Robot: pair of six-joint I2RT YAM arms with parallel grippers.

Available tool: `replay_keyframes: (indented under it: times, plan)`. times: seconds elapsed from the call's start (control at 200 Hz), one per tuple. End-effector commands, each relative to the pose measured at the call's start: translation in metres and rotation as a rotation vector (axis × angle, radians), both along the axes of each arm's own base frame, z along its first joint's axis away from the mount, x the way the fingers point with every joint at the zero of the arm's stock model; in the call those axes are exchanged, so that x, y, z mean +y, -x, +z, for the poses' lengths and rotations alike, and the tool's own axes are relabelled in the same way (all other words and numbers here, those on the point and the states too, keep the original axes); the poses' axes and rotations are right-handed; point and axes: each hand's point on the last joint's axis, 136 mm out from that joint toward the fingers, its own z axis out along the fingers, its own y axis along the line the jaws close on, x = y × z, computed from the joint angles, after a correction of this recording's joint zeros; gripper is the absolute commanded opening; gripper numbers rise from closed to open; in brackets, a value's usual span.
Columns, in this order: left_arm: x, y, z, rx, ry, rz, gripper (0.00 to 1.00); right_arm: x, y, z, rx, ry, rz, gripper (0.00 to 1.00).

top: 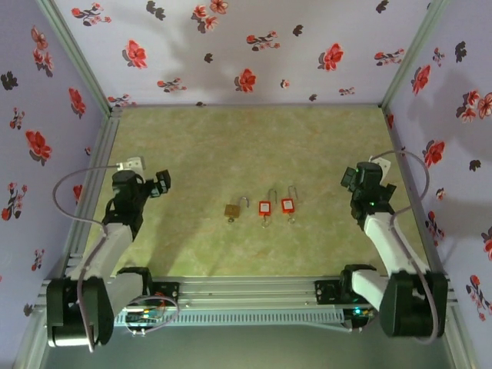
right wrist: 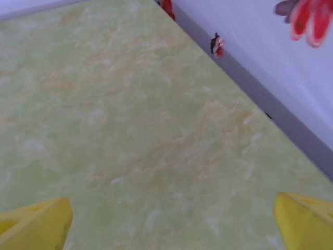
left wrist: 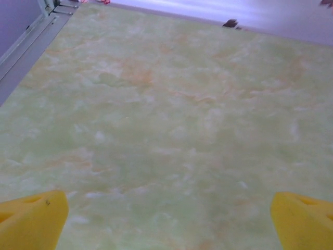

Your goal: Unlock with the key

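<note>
In the middle of the top view, on the table point(top: 192, 146): brass padlock point(top: 231, 210), then two red padlocks point(top: 265, 208) just to its right, in one row (key too small to make out). Left gripper point(top: 161, 183) at middle left, right gripper point(top: 350, 178) at middle right, both spread fully, holding nothing. Well apart from the locks; seems meant to leave the row free for a clean approach.
</note>
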Motion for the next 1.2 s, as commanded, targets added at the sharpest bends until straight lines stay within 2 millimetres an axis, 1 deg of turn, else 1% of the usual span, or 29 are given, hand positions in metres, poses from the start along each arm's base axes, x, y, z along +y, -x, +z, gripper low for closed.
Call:
replay_keyframes:
  times: [0.0,0.02,0.035,0.06,0.07,0.095,0.16,0.205,0.24,0.27,0.295,0.325,0.385,0.415,0.465,0.525,0.595,0.615,0.64,0.655,0.7,0.705,0.735,0.795,0.885,0.965,1.195]
  plan:
    - [0.000,-0.021,0.009,-0.150,-0.102,-0.058,1.00,0.001,-0.035,0.017,-0.204,0.051,0.060,0.99]
    - [0.000,-0.022,0.006,-0.166,-0.101,-0.058,1.00,0.002,-0.037,0.014,-0.216,0.057,0.066,0.99]
    - [-0.001,-0.023,0.003,-0.174,-0.100,-0.061,1.00,0.002,-0.042,0.016,-0.229,0.069,0.079,0.99]
    - [-0.001,-0.023,-0.002,-0.188,-0.127,-0.077,1.00,0.003,-0.044,0.013,-0.193,0.081,0.092,0.99]
    - [-0.002,-0.024,-0.002,-0.196,-0.131,-0.082,1.00,0.005,-0.045,0.009,-0.174,0.068,0.103,0.99]
    - [-0.004,-0.025,-0.005,-0.209,-0.141,-0.095,1.00,0.008,-0.043,-0.001,-0.154,0.052,0.124,0.99]
    - [-0.008,-0.031,-0.006,-0.237,-0.163,-0.134,1.00,0.016,-0.033,-0.011,-0.208,0.053,0.176,0.99]
    - [-0.009,-0.033,-0.019,-0.212,-0.151,-0.152,1.00,0.013,-0.031,-0.003,-0.289,0.067,0.162,0.99]
    - [-0.014,-0.036,-0.025,-0.220,-0.152,-0.188,1.00,0.011,-0.030,-0.002,-0.278,0.058,0.150,0.99]
    - [-0.018,-0.039,-0.029,-0.231,-0.154,-0.211,1.00,0.011,-0.028,-0.005,-0.255,0.048,0.150,0.99]
    - [-0.015,-0.041,-0.030,-0.236,-0.146,-0.196,1.00,0.011,-0.028,-0.004,-0.267,0.054,0.152,0.99]
    - [-0.009,-0.038,-0.038,-0.190,-0.124,-0.179,1.00,0.014,-0.029,-0.003,-0.279,0.064,0.170,0.99]
    - [-0.008,-0.043,-0.037,-0.182,-0.102,-0.190,1.00,0.036,-0.031,-0.005,-0.254,0.051,0.284,0.99]
    - [-0.009,-0.045,-0.040,-0.153,-0.098,-0.200,1.00,0.040,-0.032,-0.004,-0.272,0.021,0.287,0.99]
    - [-0.010,-0.047,-0.039,-0.152,-0.088,-0.211,1.00,0.045,-0.035,0.002,-0.346,-0.003,0.294,0.99]
    - [-0.009,-0.047,-0.040,-0.146,-0.073,-0.219,1.00,0.050,-0.045,-0.006,-0.329,0.009,0.293,0.99]
    - [-0.008,-0.047,-0.040,-0.148,-0.070,-0.217,1.00,0.056,-0.056,-0.026,-0.273,0.034,0.308,0.99]
    - [-0.008,-0.047,-0.039,-0.151,-0.071,-0.218,1.00,0.055,-0.058,-0.031,-0.274,0.043,0.304,0.99]
    - [-0.008,-0.047,-0.039,-0.151,-0.071,-0.218,1.00,0.050,-0.061,-0.029,-0.306,0.056,0.270,0.99]
    - [-0.008,-0.047,-0.039,-0.150,-0.070,-0.218,1.00,0.046,-0.061,-0.031,-0.306,0.052,0.248,0.99]
    - [-0.008,-0.047,-0.039,-0.151,-0.071,-0.218,1.00,0.035,-0.057,-0.034,-0.263,0.008,0.194,0.99]
    - [-0.008,-0.047,-0.039,-0.150,-0.071,-0.217,1.00,0.033,-0.056,-0.037,-0.248,0.003,0.185,0.99]
    - [-0.008,-0.047,-0.039,-0.150,-0.071,-0.216,1.00,0.025,-0.057,-0.037,-0.226,-0.011,0.142,0.99]
    - [-0.005,-0.048,-0.040,-0.147,-0.071,-0.194,1.00,0.028,-0.059,-0.034,-0.262,0.037,0.146,0.99]
    - [0.004,-0.049,-0.041,-0.137,-0.074,-0.142,1.00,0.028,-0.057,-0.035,-0.234,0.023,0.143,0.99]
    - [0.004,-0.049,-0.041,-0.138,-0.073,-0.139,1.00,0.029,-0.058,-0.034,-0.261,0.035,0.148,0.99]
    - [0.005,-0.049,-0.040,-0.139,-0.073,-0.138,1.00,0.030,-0.057,-0.035,-0.243,0.029,0.154,0.99]
